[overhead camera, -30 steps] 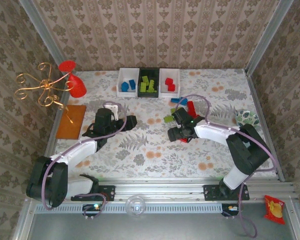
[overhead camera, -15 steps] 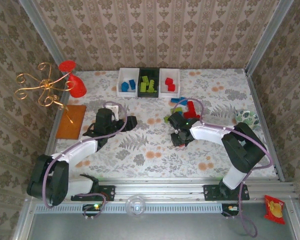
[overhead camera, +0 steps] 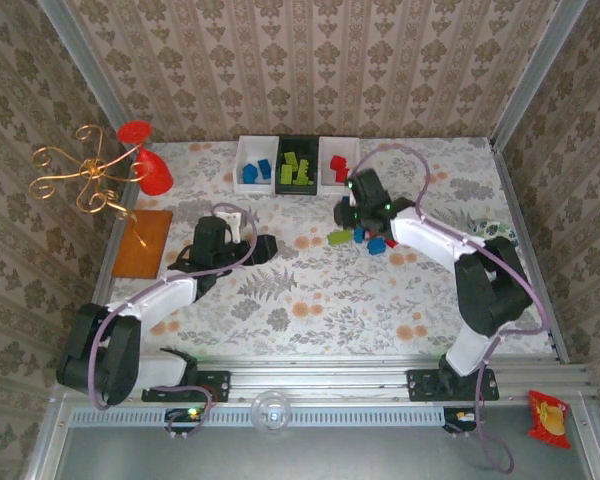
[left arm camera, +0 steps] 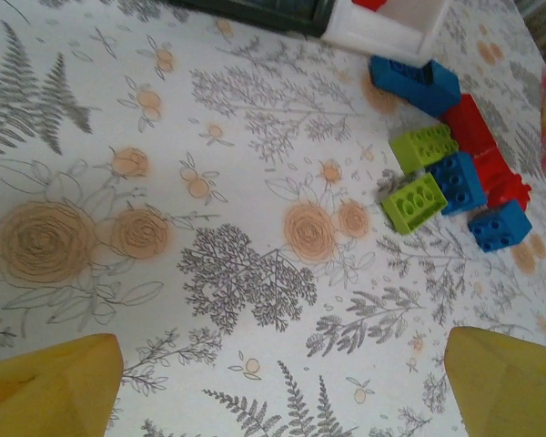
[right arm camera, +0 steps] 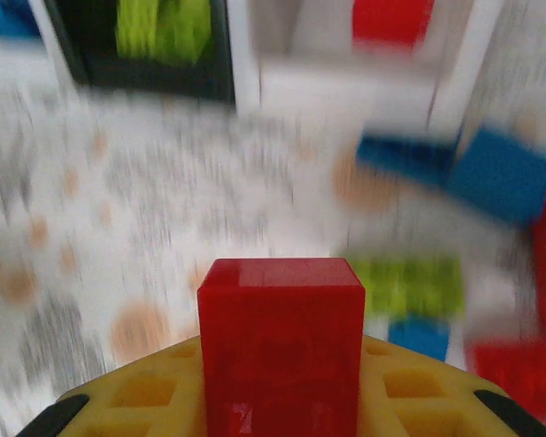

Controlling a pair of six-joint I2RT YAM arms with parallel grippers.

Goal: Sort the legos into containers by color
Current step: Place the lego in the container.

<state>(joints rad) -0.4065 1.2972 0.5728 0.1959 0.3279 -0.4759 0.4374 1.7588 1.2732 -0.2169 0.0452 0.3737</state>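
Since a second ago my right arm has swung off the middle of the surface (overhead camera: pixel 310 290) toward 12 o'clock, and its jaws have clamped. The arm now stretches forward and leftward, the right end effector (overhead camera: pixel 358 198) just short of the right white container (overhead camera: pixel 324 165). It is closed tight on a red lego (right arm camera: pixel 280 341) standing upright between its fingers. The loose legos (overhead camera: pixel 360 238) lie at its 6 o'clock. My left end effector (left arm camera: pixel 282 391) sits unmoved at 9 o'clock, spread wide, holding nothing
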